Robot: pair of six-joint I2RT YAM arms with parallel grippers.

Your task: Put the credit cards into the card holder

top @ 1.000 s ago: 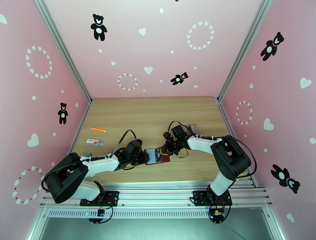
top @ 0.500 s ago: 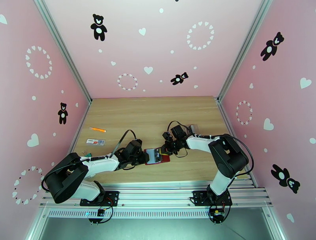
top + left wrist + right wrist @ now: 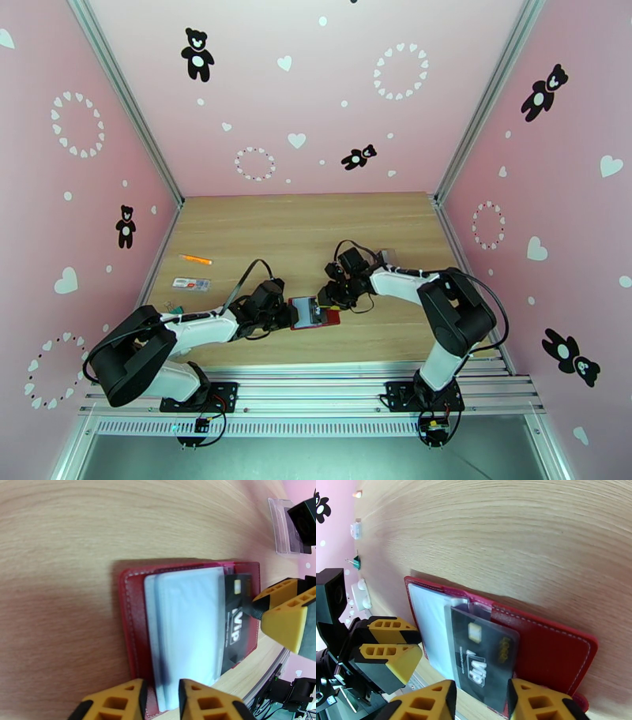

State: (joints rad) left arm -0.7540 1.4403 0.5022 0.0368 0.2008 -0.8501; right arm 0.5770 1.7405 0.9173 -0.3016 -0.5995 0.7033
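Note:
The dark-red card holder (image 3: 332,317) lies open on the table between both arms. Grey clear sleeves (image 3: 185,622) fan across it. A black credit card (image 3: 486,653) marked VIP sticks partway out of a sleeve on the card holder's (image 3: 553,653) right half. My left gripper (image 3: 160,687) is open over the near edge of the sleeves and cover (image 3: 132,610). The fingers of my right gripper (image 3: 482,693) stand apart over the card's outer end, pinching nothing. In the left wrist view, the right fingertips (image 3: 282,618) sit at the black card's (image 3: 237,618) edge.
A clear plastic case (image 3: 387,256) lies behind the right gripper (image 3: 325,298). At the table's left are an orange pen (image 3: 194,259), a white-and-red strip (image 3: 191,283) and a green clip (image 3: 174,308). Bare wood (image 3: 316,229) stretches to the back wall.
My right gripper's jaws have parted from shut, and its wrist has shifted slightly left. The left arm and the card holder have stayed put.

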